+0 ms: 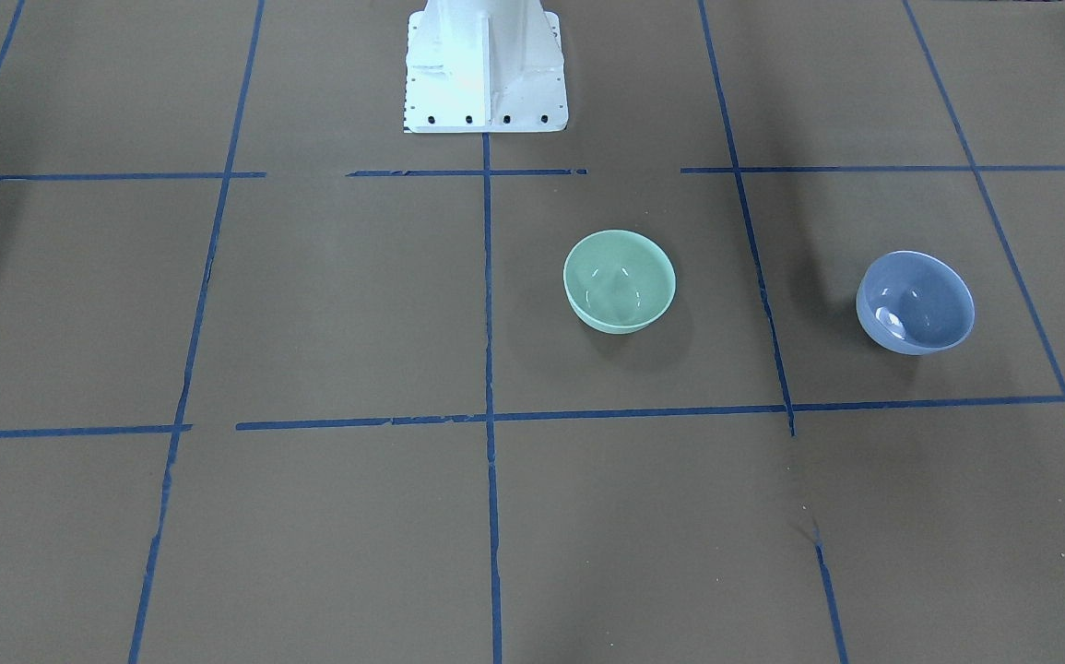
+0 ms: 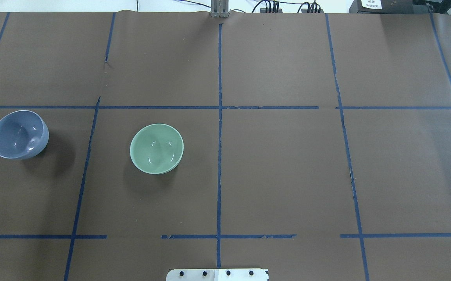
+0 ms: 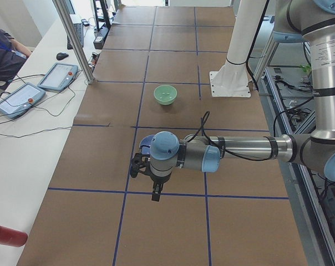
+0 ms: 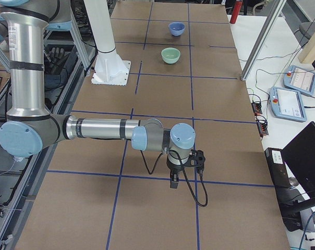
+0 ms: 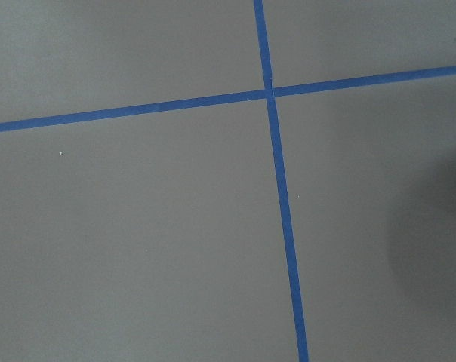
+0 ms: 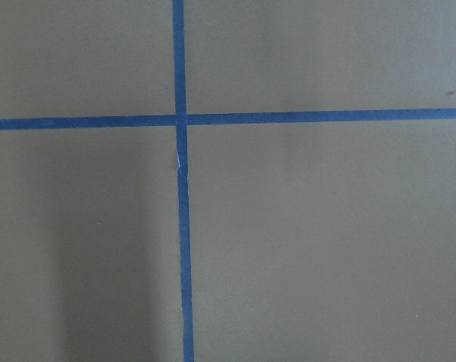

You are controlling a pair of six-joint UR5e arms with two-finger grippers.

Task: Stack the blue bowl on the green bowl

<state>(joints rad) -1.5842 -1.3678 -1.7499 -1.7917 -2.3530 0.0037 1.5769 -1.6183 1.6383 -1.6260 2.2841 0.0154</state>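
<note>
The blue bowl [image 2: 19, 134] stands open side up on the brown table at my far left; it also shows in the front view [image 1: 915, 302]. The green bowl [image 2: 156, 148] stands one grid square to its right, apart from it, and also shows in the front view [image 1: 620, 280]. Both are empty. My left gripper [image 3: 155, 194] shows only in the exterior left view, hanging above the table near the blue bowl [image 3: 145, 145]. My right gripper [image 4: 174, 182] shows only in the exterior right view, far from both bowls. I cannot tell whether either is open or shut.
Blue tape lines [image 2: 219, 156] divide the table into squares. The white robot pedestal [image 1: 486, 65] stands at the table's near middle edge. Teach pendants [image 3: 59, 76] and cables lie on the side bench, where an operator [image 3: 4, 52] sits.
</note>
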